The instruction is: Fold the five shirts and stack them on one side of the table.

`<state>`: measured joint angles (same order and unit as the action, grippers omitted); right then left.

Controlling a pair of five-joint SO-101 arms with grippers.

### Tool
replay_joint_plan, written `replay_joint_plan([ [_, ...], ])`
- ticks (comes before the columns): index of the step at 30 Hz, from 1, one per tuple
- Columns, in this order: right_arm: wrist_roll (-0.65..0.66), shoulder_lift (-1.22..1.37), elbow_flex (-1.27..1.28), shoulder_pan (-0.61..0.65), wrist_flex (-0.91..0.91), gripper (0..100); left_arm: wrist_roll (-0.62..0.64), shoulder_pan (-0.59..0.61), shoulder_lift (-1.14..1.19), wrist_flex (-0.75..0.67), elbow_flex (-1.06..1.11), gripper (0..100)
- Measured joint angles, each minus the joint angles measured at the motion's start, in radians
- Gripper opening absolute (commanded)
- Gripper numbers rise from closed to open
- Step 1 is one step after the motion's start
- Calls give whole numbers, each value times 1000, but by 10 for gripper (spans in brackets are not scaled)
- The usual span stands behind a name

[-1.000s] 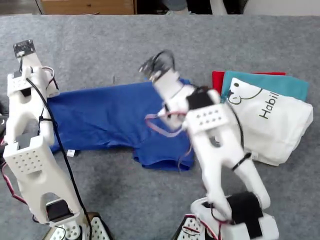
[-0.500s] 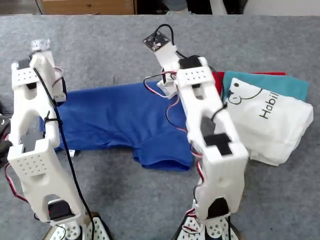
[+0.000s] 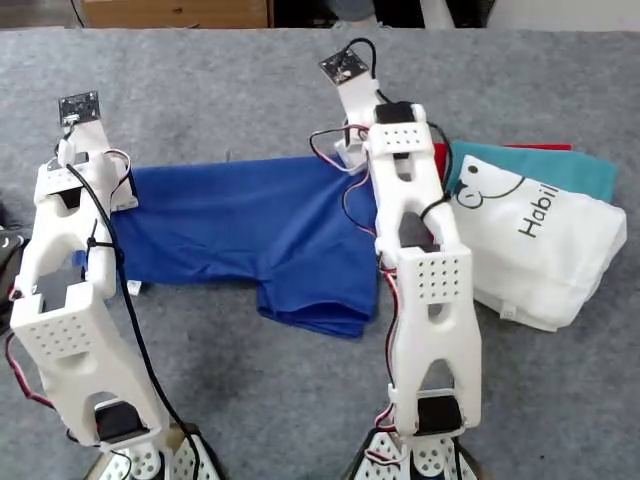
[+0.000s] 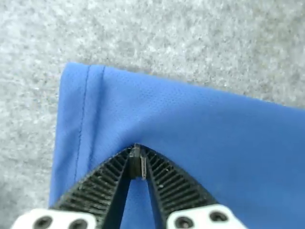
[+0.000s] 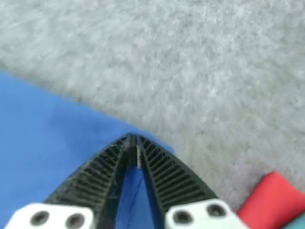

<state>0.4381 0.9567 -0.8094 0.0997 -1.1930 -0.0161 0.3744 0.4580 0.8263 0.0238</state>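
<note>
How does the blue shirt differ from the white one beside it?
The plain blue fabric shirt lies spread wide, only partly folded; the white printed fabric shirt is a compact folded packet. The blue one is pinched at its far edge by the left tool and right tool; nothing grips the white one. Blue lies on the grey table; white sits atop a teal folded shirt.

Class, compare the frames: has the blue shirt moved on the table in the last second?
Yes. The blue shirt has shifted toward the far side of the table, judged against the white folded shirt, which stayed put.
</note>
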Motion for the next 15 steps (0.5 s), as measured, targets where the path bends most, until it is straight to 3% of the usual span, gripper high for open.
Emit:
replay_joint_plan([
  [7, 3, 2, -176, -3, -199, 13, -66, -15, -3, 34, -9, 28],
  [15, 58, -11, -531, 2, -546, 13, -110, -38, -146, 98, -8, 28],
])
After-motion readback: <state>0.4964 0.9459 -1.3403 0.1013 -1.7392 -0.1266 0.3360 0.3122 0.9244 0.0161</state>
